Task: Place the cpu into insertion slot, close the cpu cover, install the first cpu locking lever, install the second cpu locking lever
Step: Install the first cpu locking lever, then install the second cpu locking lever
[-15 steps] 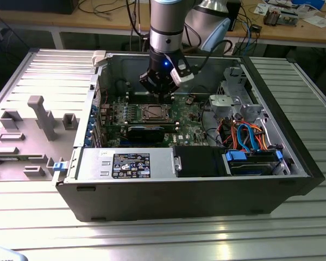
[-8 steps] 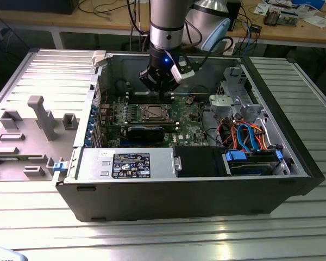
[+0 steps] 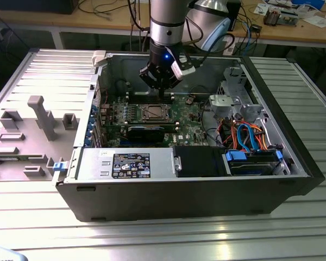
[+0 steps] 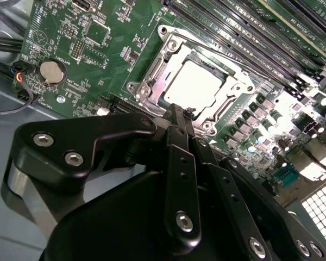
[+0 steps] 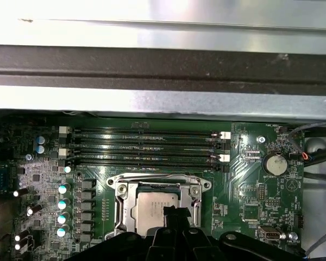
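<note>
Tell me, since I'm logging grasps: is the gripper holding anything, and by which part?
Nothing is held: the gripper has its fingers closed together, empty, above the cpu, which already lies in the insertion slot.

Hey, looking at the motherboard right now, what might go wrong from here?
The end effector hovers close above the silvery-tan square cpu seated in the metal-rimmed insertion slot; a small drift could scrape the chip. The long black memory slots lie close beside the socket, so a sideways sweep might clip them.
</note>
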Tool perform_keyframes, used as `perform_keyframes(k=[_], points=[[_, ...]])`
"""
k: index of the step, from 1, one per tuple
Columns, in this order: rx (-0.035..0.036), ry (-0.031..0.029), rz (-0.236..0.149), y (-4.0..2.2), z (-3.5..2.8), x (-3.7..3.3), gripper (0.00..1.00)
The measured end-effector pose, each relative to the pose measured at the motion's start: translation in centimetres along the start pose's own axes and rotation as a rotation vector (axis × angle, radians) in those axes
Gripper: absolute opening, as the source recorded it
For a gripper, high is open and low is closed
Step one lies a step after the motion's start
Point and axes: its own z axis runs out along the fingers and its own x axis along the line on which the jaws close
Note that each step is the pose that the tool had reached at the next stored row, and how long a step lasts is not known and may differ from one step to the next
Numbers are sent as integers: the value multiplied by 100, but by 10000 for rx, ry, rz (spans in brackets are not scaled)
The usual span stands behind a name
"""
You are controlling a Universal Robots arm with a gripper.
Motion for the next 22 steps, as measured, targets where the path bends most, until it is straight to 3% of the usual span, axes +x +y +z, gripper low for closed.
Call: perform_keyframes(k=[13,18,20,21,22], points=[[-6,1,-1,-6,-2,0,11],[-45,0,1,-48,-3,2,11],[-178,-6,0,-79,-3,3,11],[-372,-14,-1,-103,-2,5,11],[-640,-24,-4,-120,-3,5,11]])
